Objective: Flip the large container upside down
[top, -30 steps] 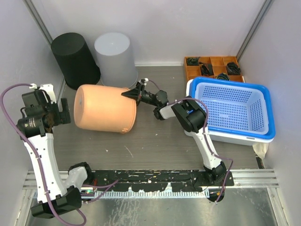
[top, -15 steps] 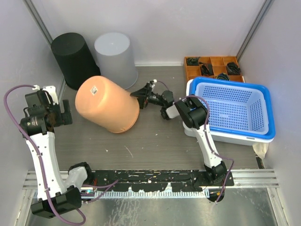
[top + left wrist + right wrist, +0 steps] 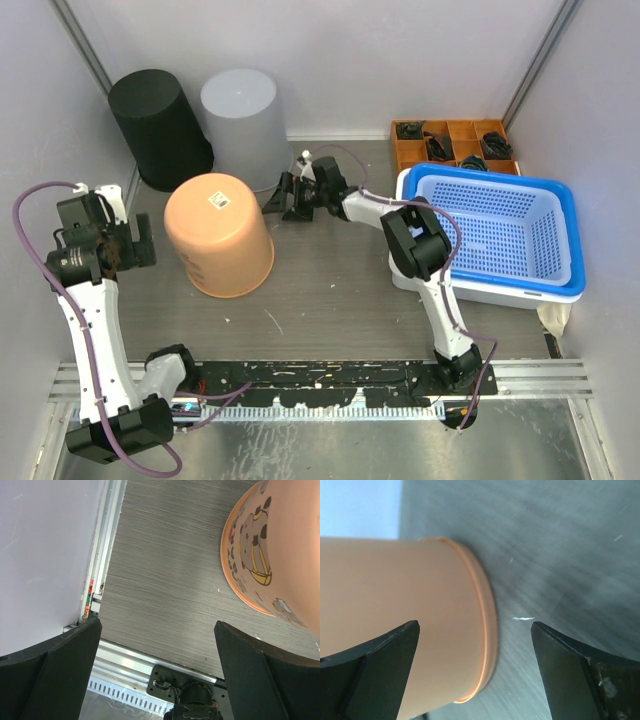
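The large container (image 3: 218,245) is a peach-orange bucket standing mouth down on the table, its flat base with a white sticker facing up. My right gripper (image 3: 285,198) hovers just behind and to the right of it, open and holding nothing. In the right wrist view the container's wall and rim (image 3: 395,620) fill the left side, and the gripper (image 3: 475,625) spans the rim without touching it. My left gripper (image 3: 143,238) is open to the left of the container, a small gap away. The left wrist view shows the gripper (image 3: 157,624) over bare table and the container's cartoon-printed side (image 3: 280,555) at the upper right.
A black bucket (image 3: 158,125) and a grey bucket (image 3: 243,120) stand mouth down at the back left. A blue mesh basket (image 3: 500,235) sits in a white tub on the right. Behind it lies an orange compartment tray (image 3: 455,140).
The container went from lying on its side to standing mouth down. My right gripper opened, let go of its rim and drew back. The left arm barely moved.
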You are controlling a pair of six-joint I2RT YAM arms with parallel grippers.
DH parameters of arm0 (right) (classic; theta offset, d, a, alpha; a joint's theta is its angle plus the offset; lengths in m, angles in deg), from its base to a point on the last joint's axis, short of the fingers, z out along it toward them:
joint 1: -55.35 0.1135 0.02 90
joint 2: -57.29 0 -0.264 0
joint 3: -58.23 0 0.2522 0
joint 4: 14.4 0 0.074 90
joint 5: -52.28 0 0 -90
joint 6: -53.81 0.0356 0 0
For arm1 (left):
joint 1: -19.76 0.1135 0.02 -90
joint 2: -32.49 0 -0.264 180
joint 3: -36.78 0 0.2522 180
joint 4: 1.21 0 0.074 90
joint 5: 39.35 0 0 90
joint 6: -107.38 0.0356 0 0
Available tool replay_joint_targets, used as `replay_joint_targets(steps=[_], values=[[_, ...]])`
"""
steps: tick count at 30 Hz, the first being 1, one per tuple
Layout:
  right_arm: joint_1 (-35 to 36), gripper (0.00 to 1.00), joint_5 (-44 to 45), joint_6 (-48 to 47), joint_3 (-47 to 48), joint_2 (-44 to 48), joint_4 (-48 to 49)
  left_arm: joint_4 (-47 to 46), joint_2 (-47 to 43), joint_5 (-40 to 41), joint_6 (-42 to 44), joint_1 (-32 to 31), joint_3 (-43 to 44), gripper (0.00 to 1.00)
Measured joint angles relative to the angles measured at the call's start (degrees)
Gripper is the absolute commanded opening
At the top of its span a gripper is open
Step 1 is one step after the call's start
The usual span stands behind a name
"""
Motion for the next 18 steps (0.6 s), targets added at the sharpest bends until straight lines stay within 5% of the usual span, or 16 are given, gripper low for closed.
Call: replay_joint_targets(steps=[4,9,13,18], values=[[1.4,1.00,14.6,-17.2,9.9,3.1,-21.2,0.3,0.0,-2.5,1.0,0.0,-0.2,0.99],[4.2,1.00,30.0,-33.2,10.2,12.6,-33.8,0.2,-0.7,-2.0,6.3,0.3,-2.5,0.99],[5.4,1.00,32.1,-46.0,9.2,21.6,-40.9,2.8,4.3,-3.1,10.8,5.7,-3.3,0.99],[4.0,1.00,27.7,-63.1,3.2,36.8,-50.5,6.8,16.5,-16.2,18.4,9.8,-2.8,1.00]])
